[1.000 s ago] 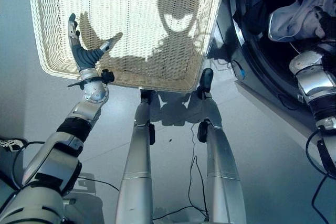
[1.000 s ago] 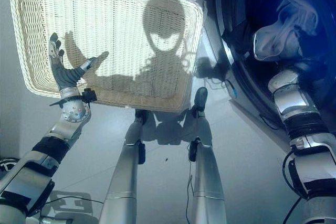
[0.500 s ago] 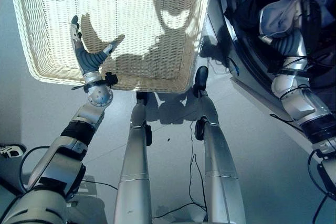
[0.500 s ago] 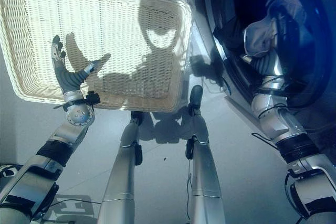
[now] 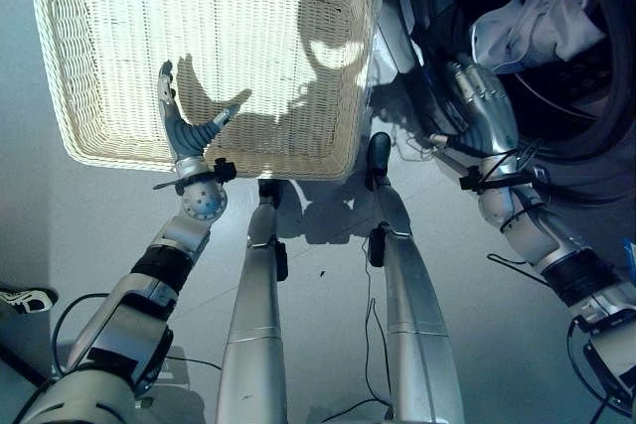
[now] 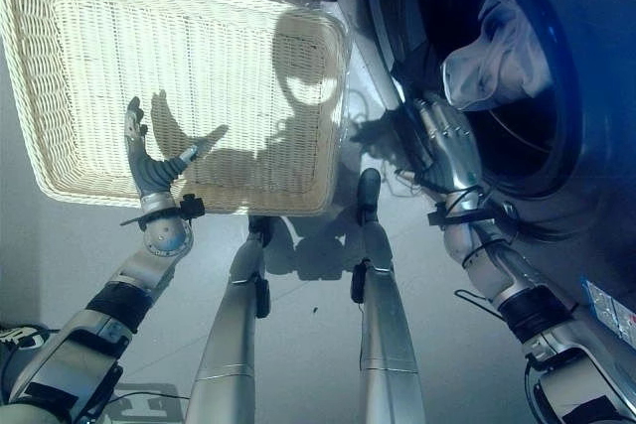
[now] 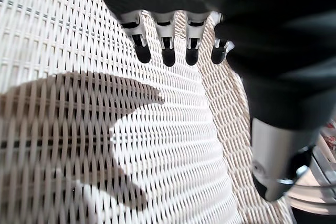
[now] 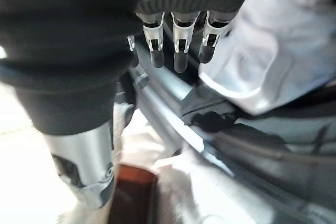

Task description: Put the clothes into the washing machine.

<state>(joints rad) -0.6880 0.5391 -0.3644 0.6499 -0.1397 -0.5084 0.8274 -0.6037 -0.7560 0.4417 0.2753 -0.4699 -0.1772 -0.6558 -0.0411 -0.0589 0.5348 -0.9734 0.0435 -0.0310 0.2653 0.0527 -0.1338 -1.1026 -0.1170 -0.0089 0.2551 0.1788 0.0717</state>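
Over the white wicker basket the left robot hand spreads flat, holding nothing. The right robot hand, fingers straight and bare, sits at the washing machine opening, pale clothes inside the drum.

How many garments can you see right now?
1: a pale garment lies bunched inside the washer drum, just beyond the open right robot hand. The basket shows none; more may be hidden deeper in the drum.

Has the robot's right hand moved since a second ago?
Yes. The right hand has pulled back out of the washing machine's drum to its door rim, open and empty, leaving the white clothes inside.
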